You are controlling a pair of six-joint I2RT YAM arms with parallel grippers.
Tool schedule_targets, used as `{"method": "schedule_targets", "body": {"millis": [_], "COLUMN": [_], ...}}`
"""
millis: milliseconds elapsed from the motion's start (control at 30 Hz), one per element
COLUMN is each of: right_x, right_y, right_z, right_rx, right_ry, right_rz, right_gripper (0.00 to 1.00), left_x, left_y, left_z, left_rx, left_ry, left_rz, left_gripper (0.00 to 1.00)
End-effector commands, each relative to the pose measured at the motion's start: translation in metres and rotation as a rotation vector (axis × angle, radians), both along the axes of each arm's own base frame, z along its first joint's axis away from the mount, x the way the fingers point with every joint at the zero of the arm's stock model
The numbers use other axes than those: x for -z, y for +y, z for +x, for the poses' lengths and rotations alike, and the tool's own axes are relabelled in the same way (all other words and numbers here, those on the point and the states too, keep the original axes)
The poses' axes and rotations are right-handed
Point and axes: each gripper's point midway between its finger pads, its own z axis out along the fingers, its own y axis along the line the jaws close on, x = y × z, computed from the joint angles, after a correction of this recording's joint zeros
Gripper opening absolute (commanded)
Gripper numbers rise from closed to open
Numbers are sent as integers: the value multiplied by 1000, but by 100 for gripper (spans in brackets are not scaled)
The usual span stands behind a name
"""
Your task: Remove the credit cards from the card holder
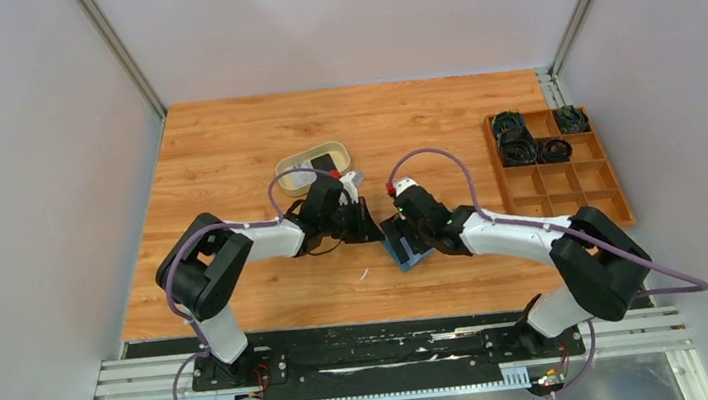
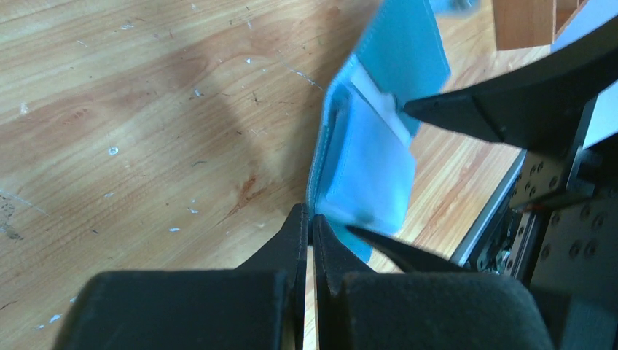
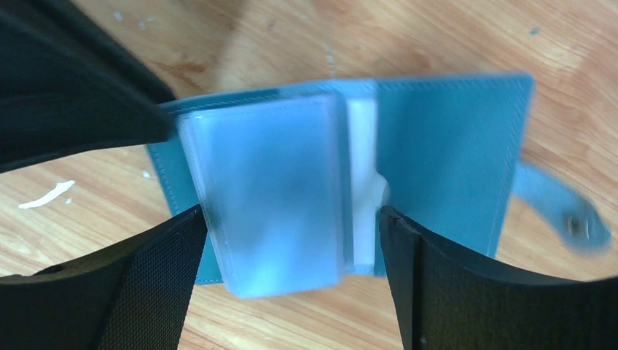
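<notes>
The teal-blue card holder (image 3: pixel 444 153) is held open above the wooden table, its snap tab (image 3: pixel 561 211) to the right. It also shows in the top view (image 1: pixel 404 246). A stack of clear sleeves (image 3: pixel 270 189) stands up from its middle, with a whitish strip (image 3: pixel 361 146), perhaps a card edge, beside them. My left gripper (image 2: pixel 312 219) is shut on the holder's cover edge (image 2: pixel 321 168). My right gripper (image 3: pixel 291 211) is open, one finger on each side of the sleeves. A black card (image 1: pixel 326 162) lies in the beige tray.
The beige oval tray (image 1: pixel 299 179) sits just behind my left gripper (image 1: pixel 369 225). A wooden compartment box (image 1: pixel 585 184) with coiled black cables stands at the right. My right gripper (image 1: pixel 414 233) is close to the left one. Grey walls enclose the table.
</notes>
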Motion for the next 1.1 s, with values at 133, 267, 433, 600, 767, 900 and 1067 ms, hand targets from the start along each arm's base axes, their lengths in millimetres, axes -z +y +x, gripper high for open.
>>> {"method": "schedule_targets", "body": {"millis": [133, 267, 433, 600, 767, 900, 1067], "right_x": [3, 0, -6, -18, -23, -21, -24], "right_y": [-45, -42, -34, -29, -26, -20, -9], "right_z": [11, 15, 22, 33, 38, 38, 36], "right_rx": [110, 94, 81, 77, 56, 7, -59], "right_ry": [11, 7, -5, -40, -62, -48, -35], "right_rz": [-16, 0, 21, 32, 25, 27, 62], "right_gripper": [90, 90, 90, 89, 82, 82, 82], "left_x": [1, -1, -3, -2, -2, -3, 1], "left_y": [-6, -10, -13, -13, -14, -15, -14], "left_z": [-11, -14, -18, -22, -26, -30, -31], "left_rx": [105, 141, 173, 192, 212, 240, 252], "left_ry": [24, 35, 39, 49, 56, 65, 75], "left_rz": [-23, -42, -59, -65, -72, -87, -67], "left_gripper": [0, 0, 0, 0, 0, 0, 0]}}
